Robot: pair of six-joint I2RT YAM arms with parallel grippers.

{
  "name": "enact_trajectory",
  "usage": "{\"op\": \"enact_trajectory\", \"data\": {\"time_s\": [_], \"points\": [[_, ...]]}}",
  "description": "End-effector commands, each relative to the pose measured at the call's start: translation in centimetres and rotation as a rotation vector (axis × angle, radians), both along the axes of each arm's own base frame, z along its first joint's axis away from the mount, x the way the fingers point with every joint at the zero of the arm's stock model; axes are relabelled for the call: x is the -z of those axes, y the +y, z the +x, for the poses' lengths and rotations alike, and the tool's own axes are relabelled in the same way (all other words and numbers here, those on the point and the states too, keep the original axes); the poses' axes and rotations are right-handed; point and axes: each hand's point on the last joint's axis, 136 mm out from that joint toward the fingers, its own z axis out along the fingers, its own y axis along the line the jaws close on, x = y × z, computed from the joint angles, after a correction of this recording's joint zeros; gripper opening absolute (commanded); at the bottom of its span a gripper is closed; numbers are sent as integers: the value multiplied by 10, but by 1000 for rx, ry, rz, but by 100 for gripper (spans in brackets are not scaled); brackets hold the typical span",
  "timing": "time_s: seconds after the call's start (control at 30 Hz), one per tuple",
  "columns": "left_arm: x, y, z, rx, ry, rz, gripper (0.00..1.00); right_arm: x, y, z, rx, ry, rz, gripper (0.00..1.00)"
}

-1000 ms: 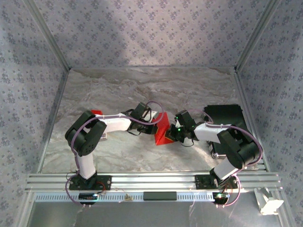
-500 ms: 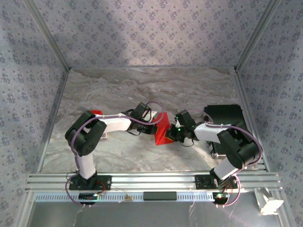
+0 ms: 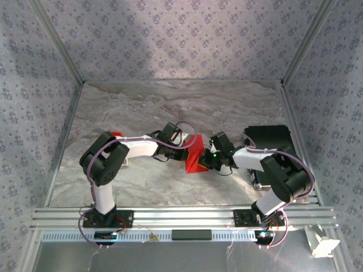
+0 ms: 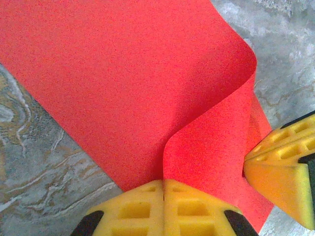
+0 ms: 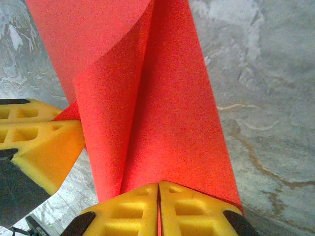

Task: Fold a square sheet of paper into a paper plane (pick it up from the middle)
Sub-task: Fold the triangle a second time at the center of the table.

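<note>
Found black joints, white shells and looped purple cables (image 3: 187, 124) on left arm (image 3: 139, 148) and right arm (image 3: 249, 158); noted yellow gridded pads (image 4: 133, 209) on left gripper (image 4: 163, 196), right gripper (image 5: 158, 199).

Table (image 3: 170, 107): grey marbled top with pale veins, aluminium rail (image 3: 181, 215) along the near edge. Flat black case (image 3: 272, 136) lies on the right side close to the wall, its near part hidden. Small red piece (image 3: 115, 135) lies flat on the left side, half covered. Square sheet of paper (image 3: 194, 158) mid-table, curled upward; can't tell whether its lower edge touches the top
</note>
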Motion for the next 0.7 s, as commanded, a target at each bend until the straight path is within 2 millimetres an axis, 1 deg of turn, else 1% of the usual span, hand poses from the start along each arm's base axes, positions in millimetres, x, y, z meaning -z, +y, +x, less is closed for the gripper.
{"op": "enact_trajectory", "data": {"time_s": [0.0,0.07,0.2,0.3,0.43,0.53,0.67], "points": [[0,-3,4,18,-4,-3,0,12,-11,-7,9,43,-47,10],[1,-2,3,19,-2,-1,0,6,-10,-3,11,24,-31,11],[1,-3,4,22,0,-4,0,-17,-5,10,14,-50,23,12],[1,-4,3,26,0,-3,0,-33,4,18,10,-94,91,9],[2,-3,3,26,3,-1,0,-43,15,27,-2,-113,139,6],[2,-4,3,27,1,-4,0,-48,24,33,-14,-124,170,6],[2,-5,3,29,4,-4,0,-50,36,37,-39,-119,183,7]]}}
